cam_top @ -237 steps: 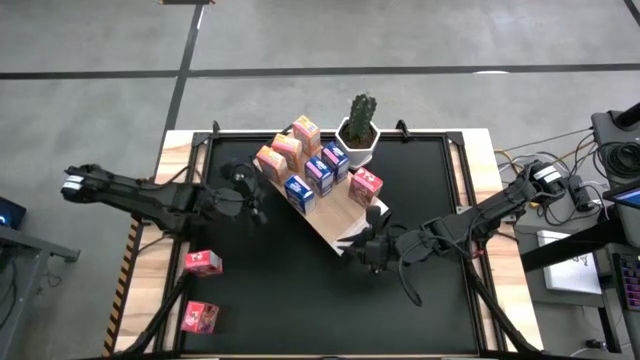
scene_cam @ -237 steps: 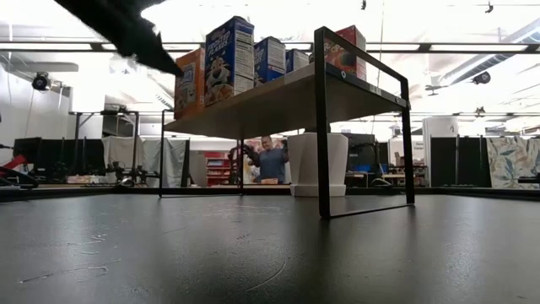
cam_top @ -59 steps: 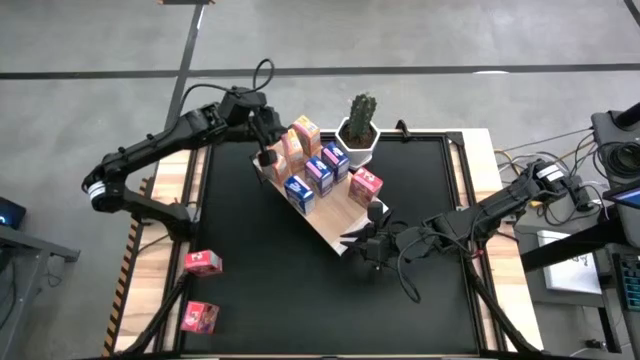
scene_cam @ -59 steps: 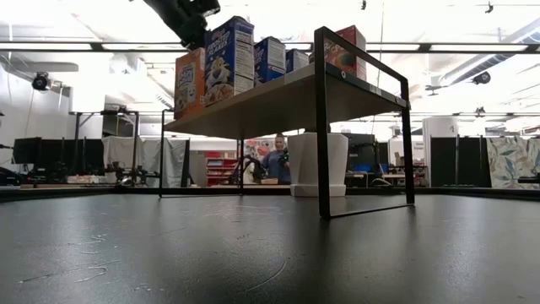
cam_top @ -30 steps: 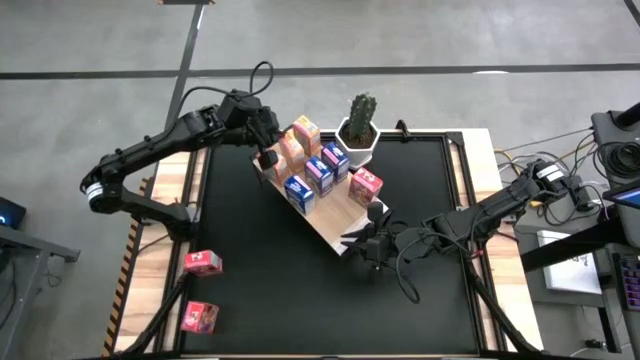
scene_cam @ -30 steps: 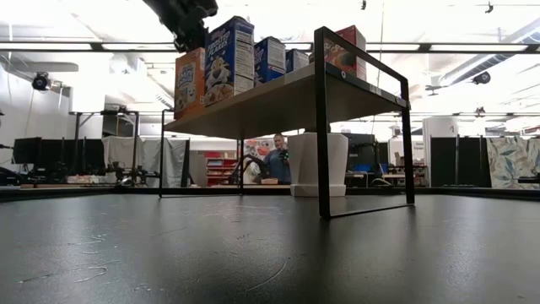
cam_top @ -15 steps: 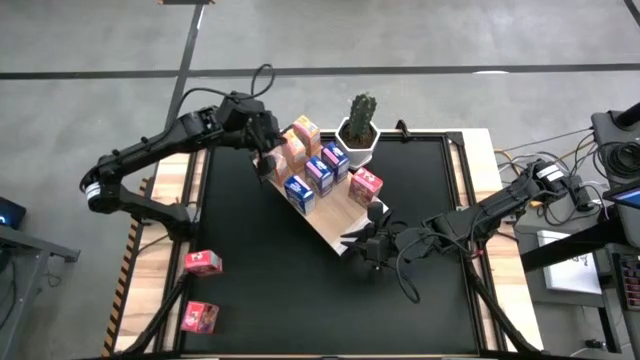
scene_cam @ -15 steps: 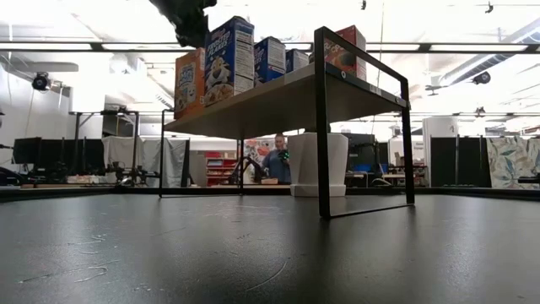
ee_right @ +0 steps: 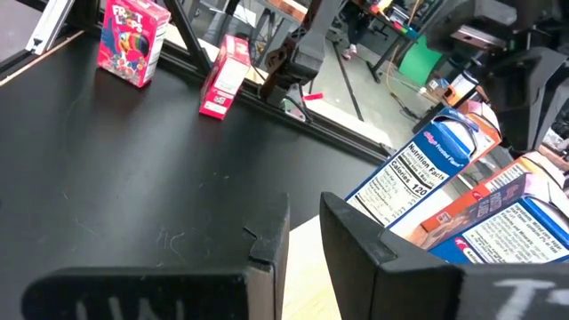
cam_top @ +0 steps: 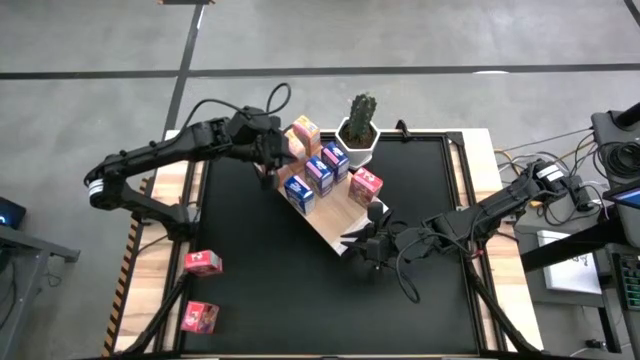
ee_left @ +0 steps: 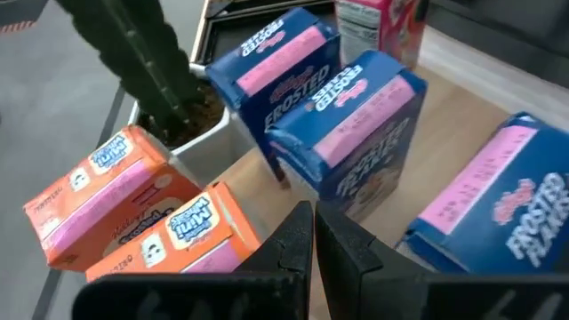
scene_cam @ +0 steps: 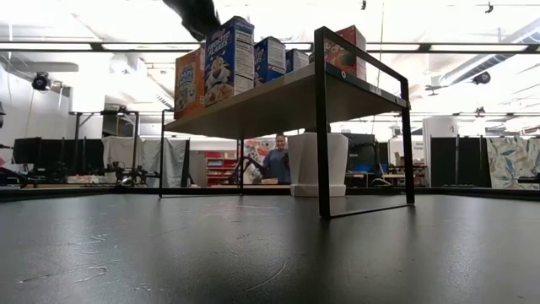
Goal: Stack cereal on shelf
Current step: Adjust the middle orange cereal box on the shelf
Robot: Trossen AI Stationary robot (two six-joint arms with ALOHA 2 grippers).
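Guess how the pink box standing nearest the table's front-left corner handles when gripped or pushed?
The pink box looks like thin printed cardboard, so probably light and crushable under a hard squeeze. It seems to stand upright on the black tabletop, so a push high up could tip it rather than slide it.

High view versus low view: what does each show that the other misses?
Only the high view shows the two pink boxes on the black tabletop near its left edge, the cactus top, and the right gripper at the shelf's near end, above the board. Only the low view shows the shelf's black legs, the white pot beneath it, and a person in the room behind. Both show the shelf carrying upright cereal boxes, with the shut left gripper at the board's far end.
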